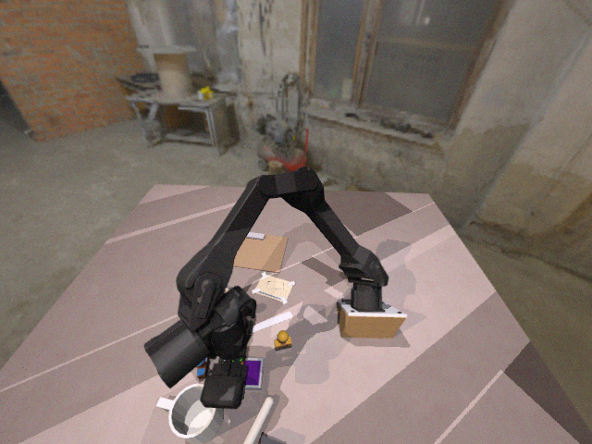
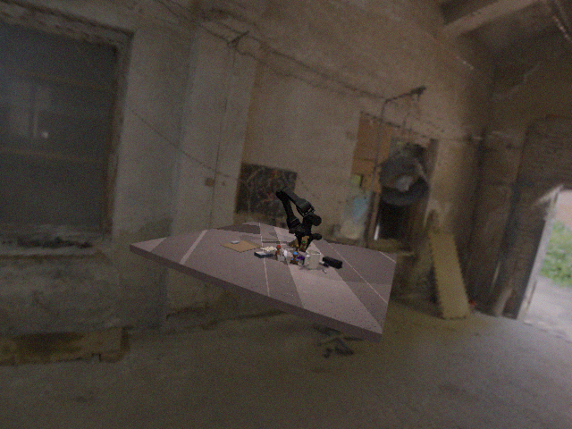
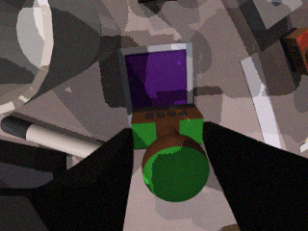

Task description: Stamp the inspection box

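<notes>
My gripper [image 1: 234, 362] [image 3: 167, 132] is shut on the PASS stamp [image 3: 175, 168], which has a green knob and a brown block lettered PASS. In the wrist view the block overlaps the near edge of the purple ink pad [image 1: 254, 373] [image 3: 159, 79] and seems raised above it. The stamp's underside is hidden. In the top view the arm covers part of the pad and most of the stamp. The cream card [image 1: 264, 288] lies taped down beyond the pad, with a thin outlined box on it. I can make out no print in the box.
A mug [image 1: 174, 420] [image 2: 312, 260] stands beside the pad, with a pale marker [image 1: 260, 420] [image 3: 63, 141] nearby. A yellow stamp [image 1: 282, 339], a blue item [image 1: 201, 370], a red-orange stamp [image 3: 299, 48] and a white strip [image 1: 273, 322] [image 3: 260, 101] lie around. A brown clipboard [image 1: 262, 252] is behind the card.
</notes>
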Controlling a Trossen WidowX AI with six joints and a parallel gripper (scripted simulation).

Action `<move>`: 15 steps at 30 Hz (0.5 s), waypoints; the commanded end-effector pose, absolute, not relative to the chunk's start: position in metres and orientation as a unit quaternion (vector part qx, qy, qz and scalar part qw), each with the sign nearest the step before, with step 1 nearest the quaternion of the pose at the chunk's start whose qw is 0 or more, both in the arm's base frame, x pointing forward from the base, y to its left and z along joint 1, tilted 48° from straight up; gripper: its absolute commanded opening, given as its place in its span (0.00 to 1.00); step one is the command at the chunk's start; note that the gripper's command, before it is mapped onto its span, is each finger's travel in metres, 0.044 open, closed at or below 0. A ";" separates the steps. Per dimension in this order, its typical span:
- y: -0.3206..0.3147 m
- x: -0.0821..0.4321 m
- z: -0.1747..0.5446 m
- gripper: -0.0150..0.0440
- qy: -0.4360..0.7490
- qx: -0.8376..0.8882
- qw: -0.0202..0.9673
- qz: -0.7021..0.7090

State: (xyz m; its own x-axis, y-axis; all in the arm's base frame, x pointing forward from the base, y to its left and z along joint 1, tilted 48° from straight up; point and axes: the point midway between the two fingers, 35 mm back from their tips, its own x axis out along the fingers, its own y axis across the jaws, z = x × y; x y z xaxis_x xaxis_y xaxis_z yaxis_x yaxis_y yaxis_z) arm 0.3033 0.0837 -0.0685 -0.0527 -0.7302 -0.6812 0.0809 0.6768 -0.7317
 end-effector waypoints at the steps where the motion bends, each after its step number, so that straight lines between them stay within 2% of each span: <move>1: 0.090 0.305 -0.064 0.25 0.652 -0.245 0.644 -0.316; 8: 0.093 0.305 -0.056 0.25 0.655 -0.250 0.642 -0.309; 15: 0.075 0.307 -0.030 0.25 0.682 -0.307 0.617 -0.245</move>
State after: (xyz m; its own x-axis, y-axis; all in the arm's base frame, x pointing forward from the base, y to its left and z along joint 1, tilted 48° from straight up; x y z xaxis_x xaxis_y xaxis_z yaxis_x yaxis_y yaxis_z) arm 0.3072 0.0820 -0.0397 -0.0509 -0.7202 -0.6919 -0.0539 0.6937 -0.7182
